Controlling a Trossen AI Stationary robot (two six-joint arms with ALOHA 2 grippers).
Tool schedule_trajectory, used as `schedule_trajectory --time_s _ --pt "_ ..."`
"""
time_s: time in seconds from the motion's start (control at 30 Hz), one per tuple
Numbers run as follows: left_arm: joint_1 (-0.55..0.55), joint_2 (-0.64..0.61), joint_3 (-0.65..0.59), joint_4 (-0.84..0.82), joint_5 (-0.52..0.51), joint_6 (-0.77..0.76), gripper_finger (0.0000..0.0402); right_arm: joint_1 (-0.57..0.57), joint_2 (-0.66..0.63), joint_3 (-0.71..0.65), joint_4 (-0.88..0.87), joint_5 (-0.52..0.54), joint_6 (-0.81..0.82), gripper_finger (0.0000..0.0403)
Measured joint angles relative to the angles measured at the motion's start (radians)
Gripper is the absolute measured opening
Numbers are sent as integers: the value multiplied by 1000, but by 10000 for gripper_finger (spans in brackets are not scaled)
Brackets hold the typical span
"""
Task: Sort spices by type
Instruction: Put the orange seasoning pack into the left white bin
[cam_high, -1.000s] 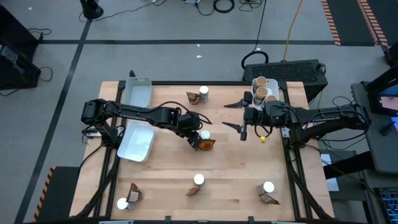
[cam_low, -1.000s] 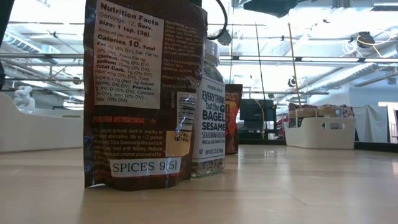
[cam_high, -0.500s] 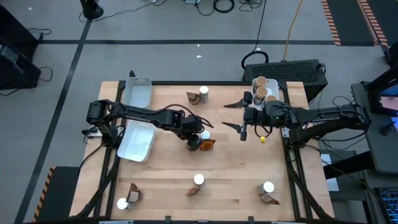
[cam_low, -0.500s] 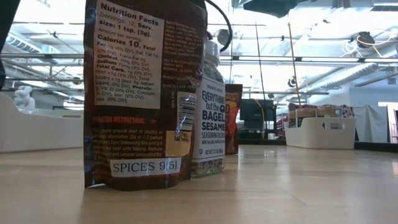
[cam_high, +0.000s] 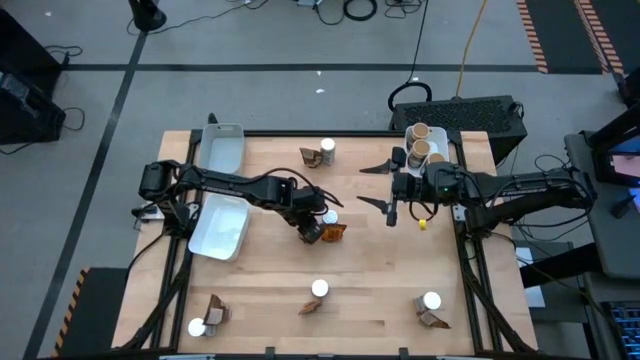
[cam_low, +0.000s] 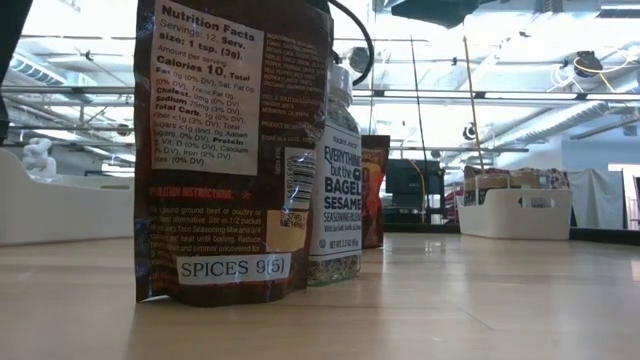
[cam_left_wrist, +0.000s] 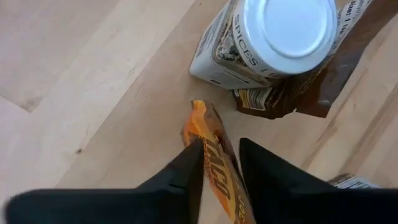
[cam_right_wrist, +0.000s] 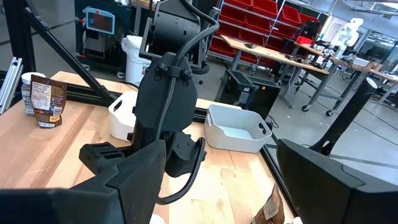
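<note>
With an orange taco packet (cam_left_wrist: 214, 163) between its two dark fingers (cam_left_wrist: 186, 174), the left gripper (cam_high: 314, 230) sits low at the middle of the table (cam_high: 380, 270); the jaws are closing on the packet's upper edge. Just beside it stands a white-lidded jar (cam_left_wrist: 273, 37) with a brown packet (cam_left_wrist: 323, 87) touching its side.

The right gripper (cam_high: 377, 185) waits toward the table's right side, its fingers spread wide with nothing between them.

Other spices stand in pairs of jar and packet, well apart: one pair (cam_high: 320, 152) near the far edge, one (cam_high: 316, 295) at the near middle, one (cam_high: 205, 318) at the near left corner, one (cam_high: 430, 308) at the near right. Tan-topped jars (cam_high: 424, 142) fill a bin at the far right corner. Two white trays (cam_high: 221, 150) lie along the left side.

In the low view, a packet (cam_low: 230, 150) labelled "SPICES 9(5)" stands upright in front, with a bagel seasoning jar (cam_low: 335, 190) touching it behind.
</note>
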Motion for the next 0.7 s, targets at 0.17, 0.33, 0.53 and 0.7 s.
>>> schedule_trajectory --time_s 0.17,0.33,0.53,0.7 --pt "0 0 0 0 33 40 14 0 0 0 0 0 0 288" --pt "8 -5 0 -4 55 87 7 0 0 0 14 0 -12 288" --pt "43 -94 0 -47 63 107 4 0 0 0 22 0 -31 288" --pt "74 -219 1 -139 58 98 3 0 0 0 23 0 -48 288"
